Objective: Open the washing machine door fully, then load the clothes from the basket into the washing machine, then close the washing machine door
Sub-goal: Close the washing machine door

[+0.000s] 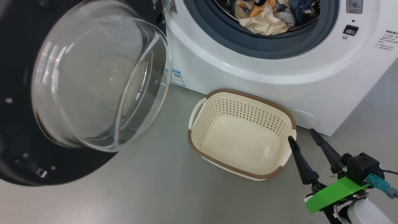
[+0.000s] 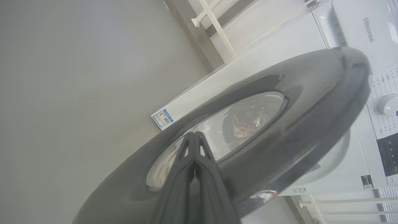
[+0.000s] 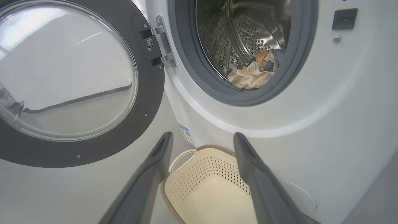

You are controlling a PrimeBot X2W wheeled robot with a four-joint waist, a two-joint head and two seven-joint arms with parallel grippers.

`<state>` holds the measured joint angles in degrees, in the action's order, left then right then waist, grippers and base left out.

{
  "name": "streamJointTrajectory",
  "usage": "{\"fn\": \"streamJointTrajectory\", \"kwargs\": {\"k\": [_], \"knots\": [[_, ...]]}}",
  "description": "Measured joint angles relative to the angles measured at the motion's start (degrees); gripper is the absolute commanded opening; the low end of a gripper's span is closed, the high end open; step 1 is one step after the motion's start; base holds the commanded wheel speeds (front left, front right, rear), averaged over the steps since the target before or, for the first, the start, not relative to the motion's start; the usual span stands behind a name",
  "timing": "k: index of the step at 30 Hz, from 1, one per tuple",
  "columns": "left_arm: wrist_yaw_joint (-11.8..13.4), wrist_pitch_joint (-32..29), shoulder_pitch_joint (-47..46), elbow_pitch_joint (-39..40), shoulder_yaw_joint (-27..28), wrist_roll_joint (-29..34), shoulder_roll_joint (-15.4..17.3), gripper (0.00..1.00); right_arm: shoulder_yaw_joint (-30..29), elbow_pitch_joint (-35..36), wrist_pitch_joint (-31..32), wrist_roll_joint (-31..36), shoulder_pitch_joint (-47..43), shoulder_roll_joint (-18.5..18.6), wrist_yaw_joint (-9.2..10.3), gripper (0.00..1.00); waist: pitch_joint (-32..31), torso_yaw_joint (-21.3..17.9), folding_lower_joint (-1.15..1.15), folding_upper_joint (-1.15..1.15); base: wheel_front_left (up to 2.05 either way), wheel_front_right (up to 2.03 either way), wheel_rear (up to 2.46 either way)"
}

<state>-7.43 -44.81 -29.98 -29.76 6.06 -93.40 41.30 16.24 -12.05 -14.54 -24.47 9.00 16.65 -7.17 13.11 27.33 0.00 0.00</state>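
**Q:** How are the grippers shown?

**A:** The right gripper (image 1: 301, 134) is placed at 4 o'clock in the head view. Its two dark fingers (image 3: 149, 174) are spread wide, and nothing is held between them. In the left wrist view the left gripper (image 2: 194, 134) is seen with its fingers pressed together on nothing. It is laid across the outer face of the washing machine door (image 2: 279, 124); whether contact is made cannot be told.

**Q:** What is arranged around them?

**A:** The basket (image 1: 236, 93) is found at 10 o'clock from the right gripper. It is set on the grey floor (image 1: 124, 186), just in front of the washing machine (image 1: 248, 77). One fingertip is seen at its right rim; touching or merely overlapping cannot be told.

The washing machine door (image 1: 18, 56) is swung open at 9 o'clock of the head view, with its glass bowl (image 1: 99, 77) bulging toward the camera. In the right wrist view it is carried on a hinge (image 3: 161, 43) at the 9 o'clock side of the opening.

The clothes (image 1: 264, 18) are lodged at the bottom of the steel drum (image 3: 248, 31). The cream piece is foremost, against the grey rubber ring (image 1: 261, 46). A blue label (image 1: 177, 76) is seen on the lower front of the washing machine, between the washing machine door and the basket.
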Motion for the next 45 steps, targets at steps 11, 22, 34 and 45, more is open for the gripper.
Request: {"fn": "streamJointTrajectory", "kwargs": {"k": [11,22,34,45], "knots": [[-0.01,-5.28,2.38,5.28,-0.04,-0.26,-0.99,0.00,-1.68,0.13,0.00,-0.01,-2.70,-1.24,0.00,1.00,-3.41,-1.02,0.00,0.00,0.00,0.00,0.00],[-0.01,-10.16,4.64,11.84,-0.14,-0.21,-1.75,0.00,-2.48,0.26,0.00,-0.09,-4.58,-2.42,0.00,1.00,-6.66,-1.93,0.00,0.00,0.00,0.00,0.00],[0.00,-14.30,5.99,19.19,-4.13,1.34,-4.91,0.00,-3.92,0.51,0.00,-0.09,-6.23,-3.33,0.00,1.00,-8.59,-3.85,0.00,0.00,0.00,0.00,0.00],[0.00,-14.44,7.00,25.10,-7.39,3.37,-8.78,0.00,-5.72,0.98,0.00,-0.09,-8.23,-4.02,0.00,1.00,-9.41,-7.60,0.00,0.00,0.00,0.00,0.00]]}}
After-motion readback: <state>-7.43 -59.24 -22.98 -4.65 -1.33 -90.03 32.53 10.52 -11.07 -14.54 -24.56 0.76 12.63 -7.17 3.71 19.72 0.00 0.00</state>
